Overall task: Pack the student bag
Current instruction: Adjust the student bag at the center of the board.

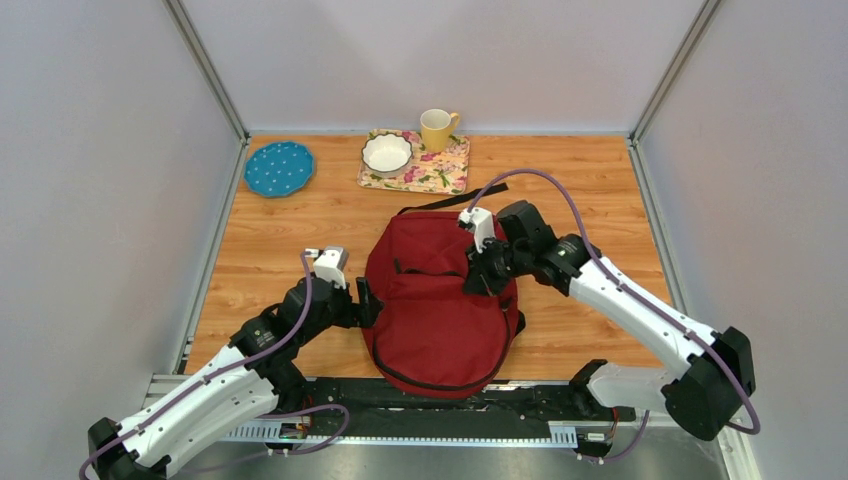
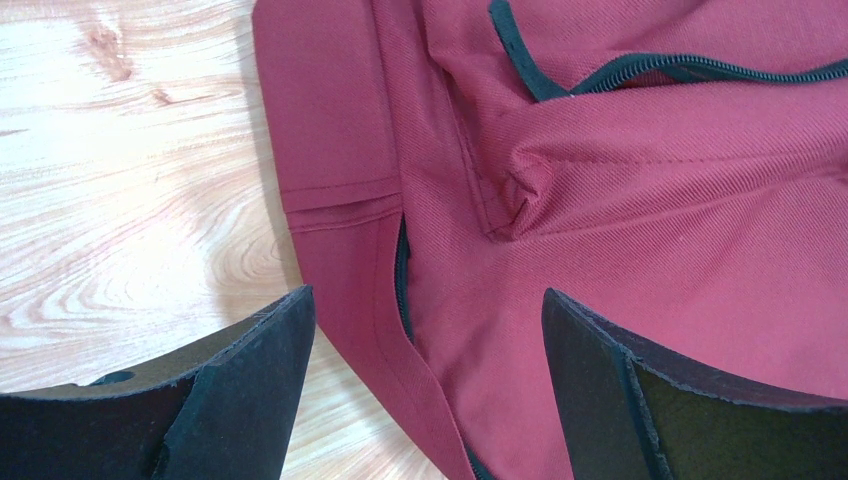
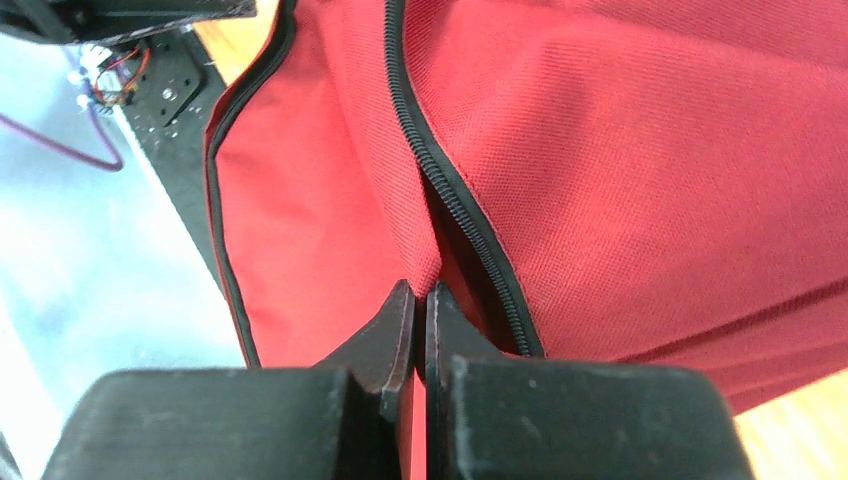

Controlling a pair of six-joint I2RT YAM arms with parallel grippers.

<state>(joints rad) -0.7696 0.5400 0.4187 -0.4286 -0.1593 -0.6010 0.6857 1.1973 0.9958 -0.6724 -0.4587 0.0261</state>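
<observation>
The student bag [image 1: 440, 320] is a big dark red backpack with black zippers, lying flat at the table's near middle. My left gripper [image 1: 366, 300] is at the bag's left edge. In the left wrist view its jaws stand wide open [image 2: 427, 293], straddling the bag's [image 2: 620, 220] side seam and zipper, with nothing pinched. My right gripper [image 1: 480, 278] is on the bag's upper right part. The right wrist view shows it shut [image 3: 421, 288] on a fold of red fabric [image 3: 650, 180] beside an open black zipper [image 3: 455, 195].
At the back of the wooden table lie a blue plate [image 1: 279, 167] and a floral mat [image 1: 445, 175] carrying a white bowl [image 1: 387, 153] and a yellow mug [image 1: 436, 128]. A black strap [image 1: 455, 201] sticks out behind the bag. Grey walls close in three sides.
</observation>
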